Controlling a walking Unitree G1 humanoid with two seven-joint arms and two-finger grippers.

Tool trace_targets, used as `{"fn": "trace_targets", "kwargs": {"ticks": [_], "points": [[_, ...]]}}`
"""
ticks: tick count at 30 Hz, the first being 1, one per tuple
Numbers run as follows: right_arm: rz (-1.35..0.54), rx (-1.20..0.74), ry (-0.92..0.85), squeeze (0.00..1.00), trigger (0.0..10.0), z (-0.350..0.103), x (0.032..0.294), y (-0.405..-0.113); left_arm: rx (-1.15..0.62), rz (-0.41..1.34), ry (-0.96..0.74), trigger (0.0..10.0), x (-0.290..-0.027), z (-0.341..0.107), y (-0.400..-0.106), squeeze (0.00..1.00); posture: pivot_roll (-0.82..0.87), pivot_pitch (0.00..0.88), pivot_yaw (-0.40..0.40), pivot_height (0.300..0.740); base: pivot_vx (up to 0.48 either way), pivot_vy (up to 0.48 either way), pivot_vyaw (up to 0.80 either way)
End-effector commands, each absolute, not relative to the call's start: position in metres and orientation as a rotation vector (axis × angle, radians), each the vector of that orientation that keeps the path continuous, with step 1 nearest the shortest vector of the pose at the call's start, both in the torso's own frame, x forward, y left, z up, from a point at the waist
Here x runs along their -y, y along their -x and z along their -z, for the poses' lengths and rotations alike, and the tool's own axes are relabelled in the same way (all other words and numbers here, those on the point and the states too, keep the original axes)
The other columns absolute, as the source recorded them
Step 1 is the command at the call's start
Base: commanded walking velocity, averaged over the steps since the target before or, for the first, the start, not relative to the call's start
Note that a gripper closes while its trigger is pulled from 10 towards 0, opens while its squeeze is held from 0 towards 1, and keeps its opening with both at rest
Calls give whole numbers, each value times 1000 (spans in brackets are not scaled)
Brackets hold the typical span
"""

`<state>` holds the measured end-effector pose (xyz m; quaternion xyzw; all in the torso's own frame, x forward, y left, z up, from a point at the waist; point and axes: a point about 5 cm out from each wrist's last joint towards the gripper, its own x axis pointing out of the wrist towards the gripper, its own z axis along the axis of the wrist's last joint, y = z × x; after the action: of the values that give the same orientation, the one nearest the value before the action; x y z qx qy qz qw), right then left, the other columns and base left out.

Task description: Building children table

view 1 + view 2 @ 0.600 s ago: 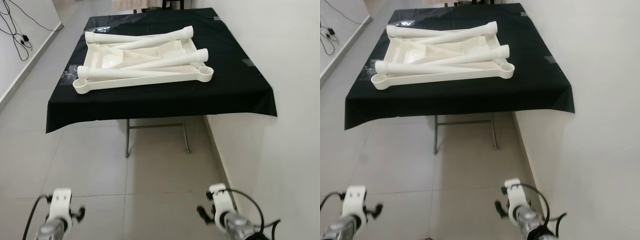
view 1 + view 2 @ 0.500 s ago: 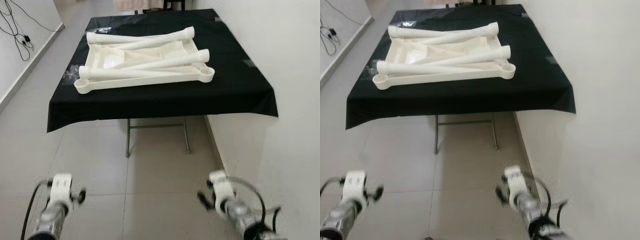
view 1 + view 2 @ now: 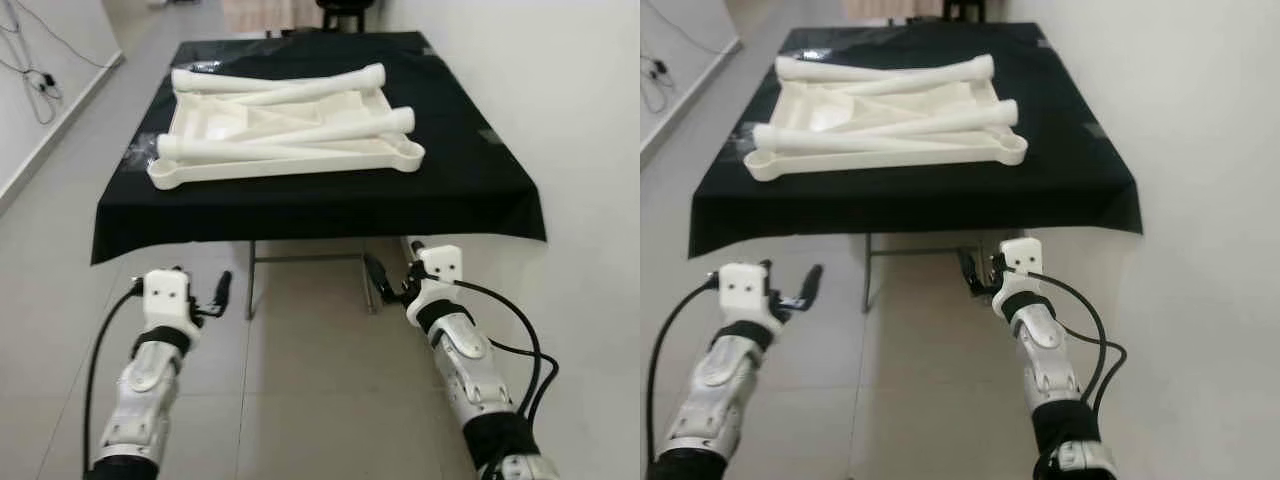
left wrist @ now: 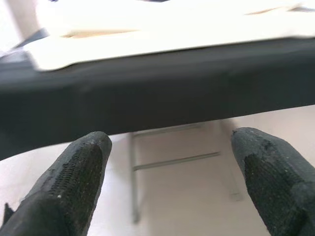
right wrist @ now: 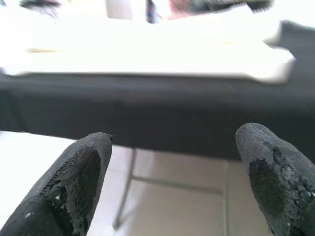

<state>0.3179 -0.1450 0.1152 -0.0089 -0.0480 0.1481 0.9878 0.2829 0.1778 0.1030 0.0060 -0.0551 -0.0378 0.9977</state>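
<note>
Two grippers: both raised in front of you, short of the near edge of the table, touching nothing.
Left gripper (image 3: 222, 290): fingers (image 4: 81, 177) spread apart with nothing between them; it points at the hanging cloth edge from the tiled floor side.
Right gripper (image 3: 385, 283): fingers (image 5: 83, 172) likewise parted and empty, aimed at the same cloth edge, near the wall.
Children table top (image 3: 215, 125): cream plastic, lying upside down on the cloth, well ahead of both grippers.
Legs (image 3: 300, 130): you see four cream tubes lying loose across the upturned top, crossing one another, none standing.
Black cloth (image 3: 320, 205): drapes the folding table, overhanging its near edge.
Metal frame (image 3: 310, 258): visible under the cloth.
Cables (image 3: 35, 85): on your left-hand wall.
</note>
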Motion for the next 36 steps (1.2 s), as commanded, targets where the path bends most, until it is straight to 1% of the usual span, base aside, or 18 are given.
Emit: {"fn": "trace_targets", "kwargs": {"ticks": [1,4,7,10,12,20,22,24,27,28,33,36], "points": [[-304,83,10,0,10000,-113,140,-315,104,69,-3,10000,-179,-104,-280,0,-36,0,4,740,0,0,0],[-279,80,16,0,10000,-116,144,-321,109,66,29,10000,-178,-110,-280,0,-50,0,11,740,0,0,0],[-267,78,-45,0,10000,-124,148,-325,145,93,26,10000,-173,-124,-281,0,-51,0,7,740,0,0,0],[-291,58,-37,0,10000,-125,144,-325,155,91,25,10000,-173,-129,-281,0,-54,0,13,740,85,0,0],[-299,54,-10,0,10000,-125,143,-323,147,88,35,10000,-173,-128,-279,0,-59,0,16,740,281,0,0],[-266,58,-1,0,10000,-128,150,-323,126,101,41,10000,-169,-128,-276,0,-59,1,20,740,319,0,0],[-261,77,13,0,10000,-131,153,-324,124,96,51,10000,-171,-131,-277,0,-56,17,12,740,336,0,0],[-276,77,44,0,10000,-134,154,-323,134,102,48,10000,-169,-136,-276,0,-57,23,9,740,349,0,800],[-287,91,31,0,10000,-136,153,-322,140,106,44,10000,-168,-139,-276,0,-56,25,7,740,355,0,800],[-297,100,8,0,10000,-138,151,-322,149,110,43,10000,-167,-142,-276,0,-53,28,6,740,368,0,0],[-289,112,14,0,10000,-145,149,-326,167,116,40,10000,-166,-150,-277,0,-49,30,7,740,368,0,0],[-303,149,24,0,10000,-158,149,-332,190,127,37,10000,-165,-160,-279,0,-38,30,12,740,368,0,0]]}}
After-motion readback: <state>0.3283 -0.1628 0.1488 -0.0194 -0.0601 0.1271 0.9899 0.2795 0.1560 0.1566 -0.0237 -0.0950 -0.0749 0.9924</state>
